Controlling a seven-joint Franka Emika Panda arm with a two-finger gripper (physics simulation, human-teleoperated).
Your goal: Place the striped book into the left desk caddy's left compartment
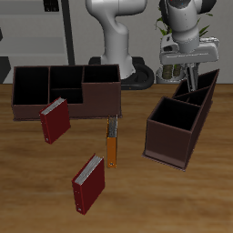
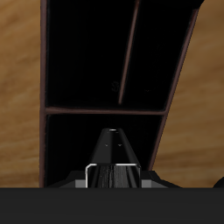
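My gripper (image 1: 189, 71) hangs over the back, slanted sections of the dark maroon-brown left desk caddy (image 1: 162, 135). It is shut on the striped book (image 1: 193, 82), a thin dark grey and black book that points down toward the caddy. In the wrist view the book's narrow striped end (image 2: 114, 149) sticks out between my gripper (image 2: 114, 179) fingers. Below it lie the caddy's dark compartments, split by a thin divider (image 2: 129, 52) and a cross wall (image 2: 105, 110). The book's lower end is above the caddy's rim; I cannot tell whether it touches.
A wide low three-bay caddy (image 1: 98, 107) stands at the back of the table. A red book (image 1: 55, 120) leans at its front, another red book (image 1: 88, 182) lies nearer the table's front edge, and an orange book (image 1: 111, 147) lies between the caddies.
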